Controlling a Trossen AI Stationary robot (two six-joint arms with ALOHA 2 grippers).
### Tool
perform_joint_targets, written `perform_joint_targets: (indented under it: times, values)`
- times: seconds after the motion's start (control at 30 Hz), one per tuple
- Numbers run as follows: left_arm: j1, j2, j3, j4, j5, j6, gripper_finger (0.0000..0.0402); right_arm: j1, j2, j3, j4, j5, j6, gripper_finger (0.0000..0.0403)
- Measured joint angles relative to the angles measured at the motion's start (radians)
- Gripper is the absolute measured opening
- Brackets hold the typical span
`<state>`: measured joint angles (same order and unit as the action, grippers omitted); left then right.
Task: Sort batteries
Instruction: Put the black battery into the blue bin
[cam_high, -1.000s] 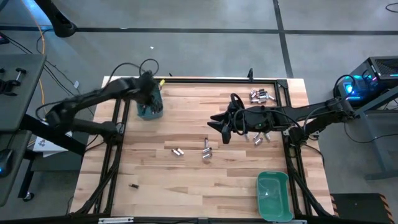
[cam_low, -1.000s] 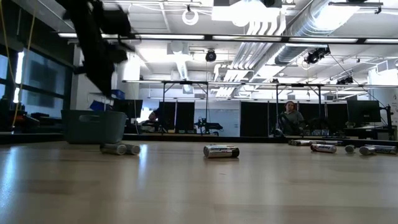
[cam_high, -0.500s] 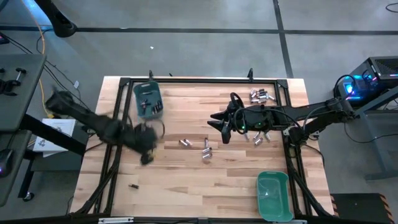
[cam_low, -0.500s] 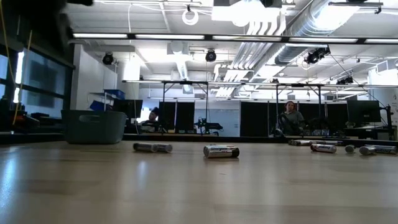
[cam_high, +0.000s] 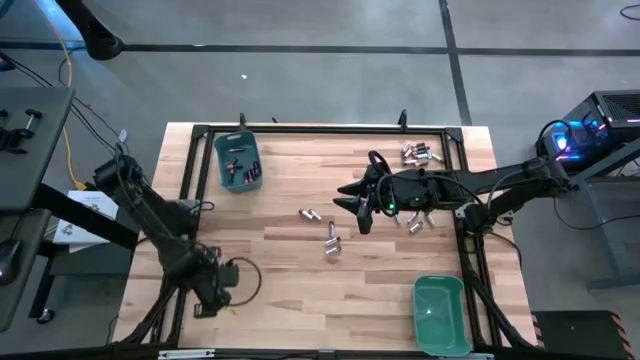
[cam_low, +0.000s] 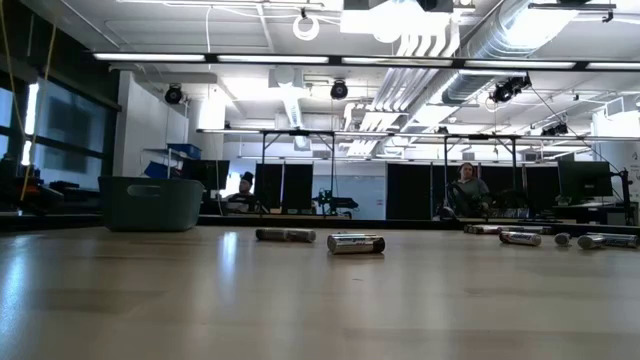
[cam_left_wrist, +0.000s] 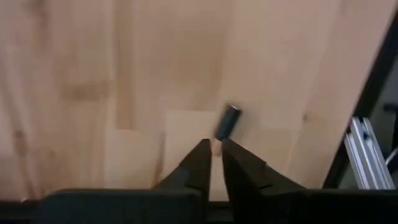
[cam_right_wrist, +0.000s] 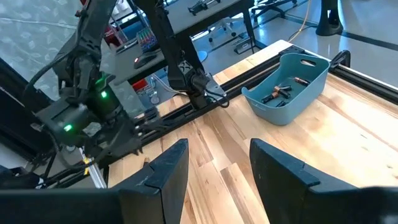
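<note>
Since swinging from blue-teal plastic bin (cam_high: 238, 163), left gripper (cam_high: 207, 297) hovers over small dark cylindrical battery (cam_left_wrist: 227, 120), fingers (cam_left_wrist: 200, 163) barely parted, empty; next pick begins. Right gripper (cam_high: 358, 206) waits mid-worktop (cam_high: 280, 280), fingers open.

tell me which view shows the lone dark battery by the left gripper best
The left wrist view: the dark battery lies on the wood just beyond the left gripper, whose jaws are barely parted. The high view shows the gripper above that spot but no clear battery. The low and right wrist views miss it.
</note>
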<state>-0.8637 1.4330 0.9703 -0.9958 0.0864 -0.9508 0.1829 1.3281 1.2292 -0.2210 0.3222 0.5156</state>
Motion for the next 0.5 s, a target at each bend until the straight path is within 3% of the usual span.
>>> perform_joint_targets:
  times: [0.3,0.5]
  values:
    - [-0.163,0.054,0.000,0.083,-0.068,0.066,0.0178,0.000,0.000,0.000,0.000,0.000,0.000,0.0165]
    - [-0.220,0.149,-0.025,0.121,-0.099,0.047,0.0190,0.000,0.000,0.000,0.000,0.000,0.000,0.0165]
